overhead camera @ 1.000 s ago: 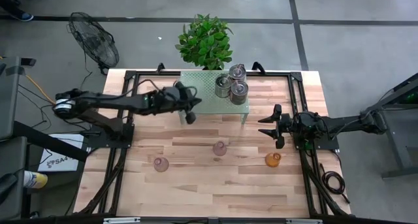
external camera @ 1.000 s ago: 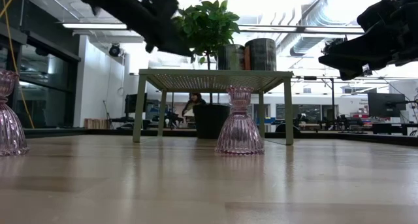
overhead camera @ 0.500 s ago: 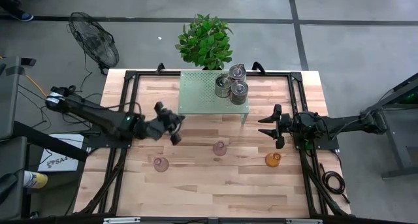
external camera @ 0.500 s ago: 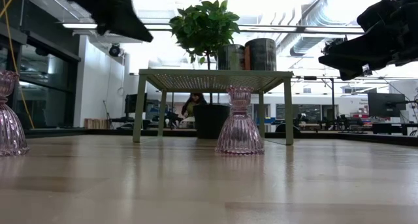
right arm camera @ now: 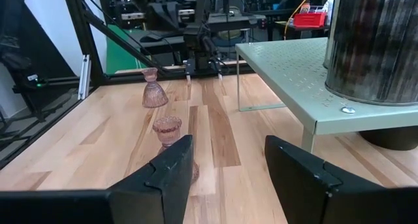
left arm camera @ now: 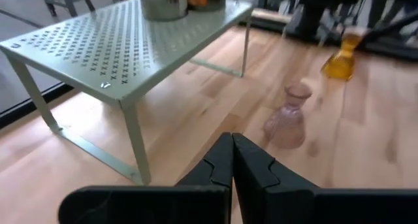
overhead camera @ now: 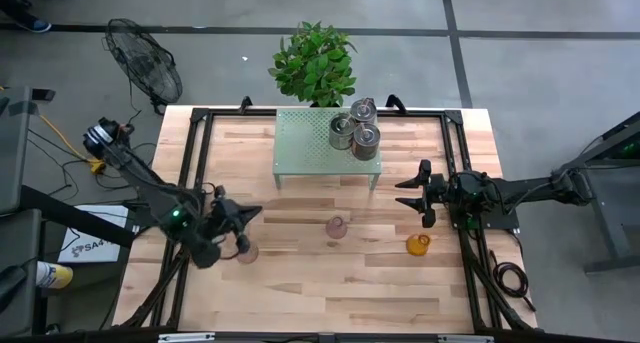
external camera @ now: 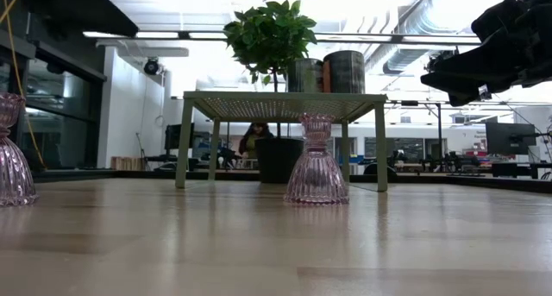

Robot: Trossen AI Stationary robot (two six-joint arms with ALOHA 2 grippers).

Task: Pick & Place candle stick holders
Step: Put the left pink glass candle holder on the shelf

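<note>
Glass first: I see two pale pink ribbed holders on the bare wood, one (overhead camera: 246, 251) just beside my left gripper (overhead camera: 237, 245), the other (overhead camera: 337, 227) out ahead of its fingertips toward the middle of the table. The amber-orange glass holder (overhead camera: 418, 244) sits just below my right gripper (overhead camera: 424, 196) in the high view, near but not touching. Three shiny silver-grey round cans (overhead camera: 356, 125) stand clustered on the green perforated metal shelf (overhead camera: 310, 143), beyond both grippers. The wooden table (overhead camera: 300, 293) is pale butcher-block planks. My left arm reaches well above its side of the table, fingers (left arm camera: 251, 162) pressed together on nothing. My right arm lies level, fingers (right arm camera: 307, 168) apart, nothing between them. A leafy potted plant (overhead camera: 315, 63) stands behind the shelf.
</note>
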